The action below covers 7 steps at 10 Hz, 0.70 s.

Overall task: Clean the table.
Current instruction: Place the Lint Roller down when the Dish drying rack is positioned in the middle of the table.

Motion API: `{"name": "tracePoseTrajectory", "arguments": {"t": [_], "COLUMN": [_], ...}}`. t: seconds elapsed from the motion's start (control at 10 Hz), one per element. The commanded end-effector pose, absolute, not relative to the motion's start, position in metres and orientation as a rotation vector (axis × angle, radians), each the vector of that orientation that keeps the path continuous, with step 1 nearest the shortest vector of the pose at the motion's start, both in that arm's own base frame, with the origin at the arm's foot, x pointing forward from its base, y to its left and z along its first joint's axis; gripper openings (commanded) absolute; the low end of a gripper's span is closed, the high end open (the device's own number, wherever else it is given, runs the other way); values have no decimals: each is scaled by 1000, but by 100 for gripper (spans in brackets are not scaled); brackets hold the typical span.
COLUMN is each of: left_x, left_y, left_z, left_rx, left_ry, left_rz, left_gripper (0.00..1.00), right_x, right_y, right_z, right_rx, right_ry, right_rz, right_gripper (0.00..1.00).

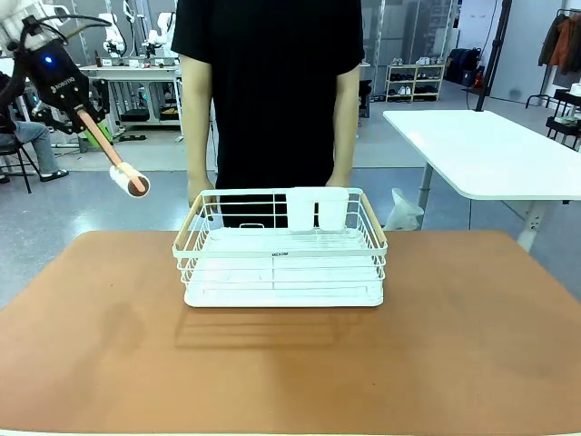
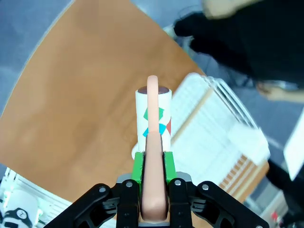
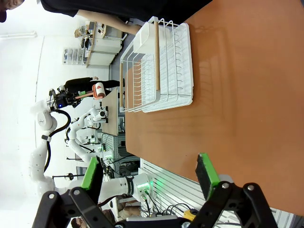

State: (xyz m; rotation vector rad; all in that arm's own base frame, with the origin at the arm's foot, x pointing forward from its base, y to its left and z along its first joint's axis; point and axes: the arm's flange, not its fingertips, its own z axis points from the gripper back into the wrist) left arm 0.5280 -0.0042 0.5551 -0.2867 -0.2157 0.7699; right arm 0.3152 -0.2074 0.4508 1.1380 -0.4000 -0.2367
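My left gripper (image 1: 83, 116) hangs high above the table's far left corner, shut on the pink handle of a lint roller (image 1: 129, 178). The roller's white head points down toward the table (image 1: 290, 363), well above its reddish-brown top. In the left wrist view the green pads (image 2: 138, 167) clamp the handle and the roller (image 2: 153, 111) has a white roll with red, green and blue marks. My right gripper (image 3: 148, 173) is open above the table's edge (image 3: 247, 118), with nothing between its green pads (image 3: 90, 173).
A white wire rack (image 1: 281, 259) with a white cup holder stands at the table's far middle. A person in a black shirt stands behind it, hands (image 1: 198, 193) at the rack's far rim. A white-topped table (image 1: 490, 150) stands at the back right.
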Motion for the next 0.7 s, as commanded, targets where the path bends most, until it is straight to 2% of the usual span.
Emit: {"name": "tracePoseTrajectory", "arguments": {"t": [0.0, 0.1, 0.2, 0.4, 0.6], "left_x": [545, 557, 569, 585, 591], "left_y": [-13, -12, -15, -5, -2], "left_z": [537, 526, 509, 481, 448], "left_rx": [-174, -173, -261, -373, -367], "left_ry": [-193, -191, -251, -271, -199], "left_rz": [986, 1059, 1161, 1287, 1324], "left_gripper": [21, 21, 21, 21, 21], "right_x": [314, 314, 314, 314, 314], "right_y": [-207, -207, -207, -207, -207], "right_z": [454, 454, 454, 454, 454], "right_rx": [1150, 1150, 1150, 1150, 1150], "right_ry": [-411, -411, -411, -411, -411], "right_rz": [-234, -234, -234, -234, -234], "right_gripper": [100, 100, 100, 100, 100]}}
